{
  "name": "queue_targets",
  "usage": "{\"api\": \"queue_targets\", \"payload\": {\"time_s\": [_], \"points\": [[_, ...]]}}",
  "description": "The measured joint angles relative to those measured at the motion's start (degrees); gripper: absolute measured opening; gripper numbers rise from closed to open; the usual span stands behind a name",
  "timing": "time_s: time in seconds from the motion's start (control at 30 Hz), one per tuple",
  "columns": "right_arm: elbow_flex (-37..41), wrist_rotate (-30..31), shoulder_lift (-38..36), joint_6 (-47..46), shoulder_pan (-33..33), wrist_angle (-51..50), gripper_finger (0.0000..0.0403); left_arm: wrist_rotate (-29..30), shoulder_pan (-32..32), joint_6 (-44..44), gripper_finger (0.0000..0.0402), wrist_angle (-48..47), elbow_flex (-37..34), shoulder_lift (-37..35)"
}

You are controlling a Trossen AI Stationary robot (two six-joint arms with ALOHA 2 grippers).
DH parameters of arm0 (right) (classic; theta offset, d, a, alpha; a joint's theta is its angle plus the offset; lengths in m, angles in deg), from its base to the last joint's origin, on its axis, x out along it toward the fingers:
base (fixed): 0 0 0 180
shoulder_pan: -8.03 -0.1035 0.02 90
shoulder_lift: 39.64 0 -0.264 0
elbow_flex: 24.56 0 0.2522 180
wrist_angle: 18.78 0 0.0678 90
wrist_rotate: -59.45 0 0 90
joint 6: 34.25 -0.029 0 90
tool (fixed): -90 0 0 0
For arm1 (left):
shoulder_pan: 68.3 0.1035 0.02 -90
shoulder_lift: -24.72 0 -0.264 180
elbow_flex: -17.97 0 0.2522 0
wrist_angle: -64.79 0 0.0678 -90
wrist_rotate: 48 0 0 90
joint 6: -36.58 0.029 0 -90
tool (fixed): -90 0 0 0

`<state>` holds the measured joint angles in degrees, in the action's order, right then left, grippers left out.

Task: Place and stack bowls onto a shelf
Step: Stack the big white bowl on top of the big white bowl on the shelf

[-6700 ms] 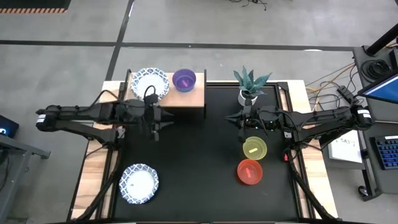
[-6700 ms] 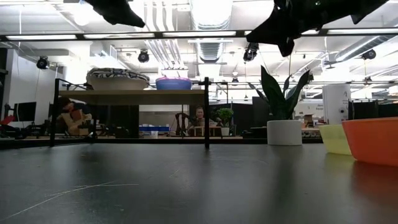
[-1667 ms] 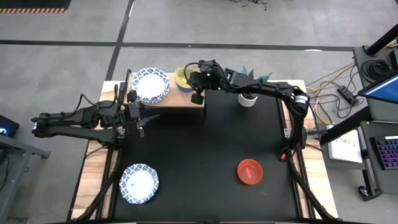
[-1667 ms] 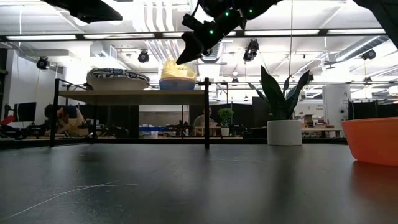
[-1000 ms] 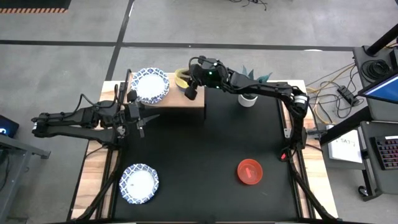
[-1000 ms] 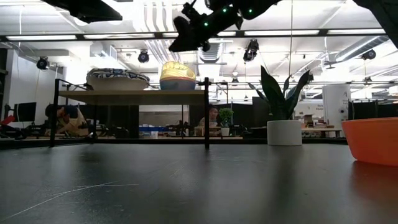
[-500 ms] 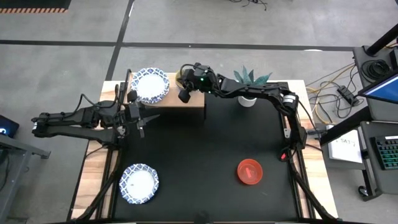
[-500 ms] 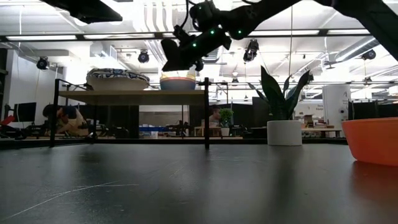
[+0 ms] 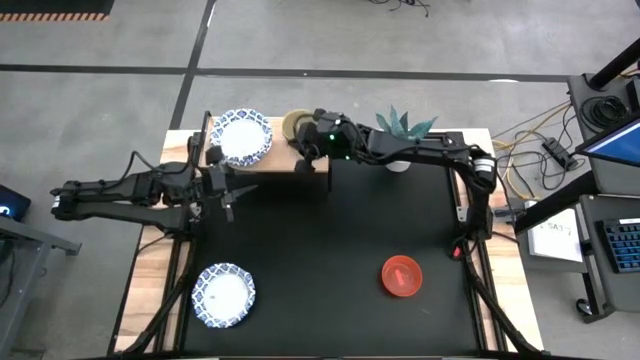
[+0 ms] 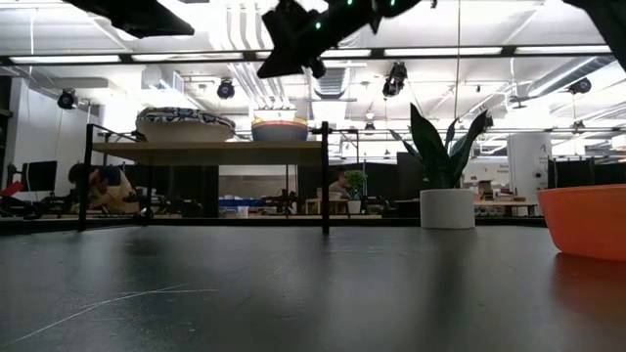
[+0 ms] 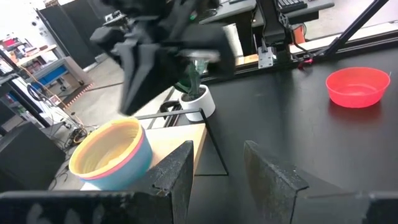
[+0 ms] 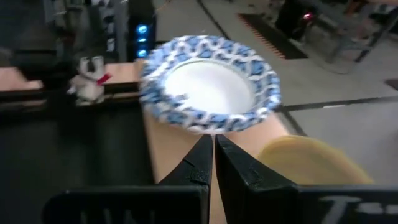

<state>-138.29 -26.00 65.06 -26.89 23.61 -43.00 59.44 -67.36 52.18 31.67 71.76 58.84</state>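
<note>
A yellow bowl (image 9: pixel 295 124) sits nested in a purple bowl on the wood-topped shelf (image 9: pixel 318 166); the low view shows the stack (image 10: pixel 280 127) level. A patterned bowl (image 9: pixel 243 137) rests beside it on the shelf. Another patterned bowl (image 9: pixel 224 295) and the red bowl (image 9: pixel 401 275) stand on the black table. My right gripper (image 9: pixel 304 158) hangs shut above the shelf's near edge, beside the stack, touching nothing (image 12: pixel 213 149). My left gripper (image 9: pixel 227 192) waits open near the shelf's left front (image 11: pixel 217 168).
A white pot with a green plant (image 9: pixel 400 140) stands right of the shelf, under my right arm. The shelf's dark legs (image 10: pixel 325 176) rise from the table. Bare black table (image 9: pixel 320 260) lies between the red bowl and the near patterned bowl.
The yellow bowl, tilted over the purple bowl a second ago, has settled level inside it. My right gripper dipped beside the stack, then rose and drew back a little toward the table's near edge, clear of the bowls.
</note>
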Motion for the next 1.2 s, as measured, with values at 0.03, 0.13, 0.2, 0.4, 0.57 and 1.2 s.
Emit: {"api": "queue_targets", "payload": {"time_s": [0.03, 0.13, 0.2, 0.4, 0.57, 1.2], "points": [[0.0, 0.0, -0.4, 0.1, -0.8, -1.0, 0.0009, 0.0, 0.0, 0.0, 0.0125, 0.0, 0.0, 0.3], [0.0, 0.0, -1.3, -0.1, -3.0, -4.4, 0.0009, 0.0, 0.0, 0.0, 0.0125, 0.1, 0.0, 1.1], [0.0, 0.0, -1.4, -0.2, -4.6, -5.8, 0.0009, 0.0, 0.0, 0.0, 0.0125, 0.2, 0.0, 1.6], [0.0, 0.1, -1.5, -0.9, -8.3, -11.7, 0.0009, 0.0, 0.0, 0.0, 0.0125, 0.3, 0.2, 3.1], [0.4, 0.2, -1.5, -3.3, -11.2, -16.7, 0.0009, 0.0, 0.0, 0.0, 0.0125, 1.4, 0.2, 3.7], [35.4, 4.5, -23.2, -1.3, -19.4, 3.9, 0.0009, -2.7, 0.0, -19.3, 0.0125, 3.6, 0.3, 8.6]]}}
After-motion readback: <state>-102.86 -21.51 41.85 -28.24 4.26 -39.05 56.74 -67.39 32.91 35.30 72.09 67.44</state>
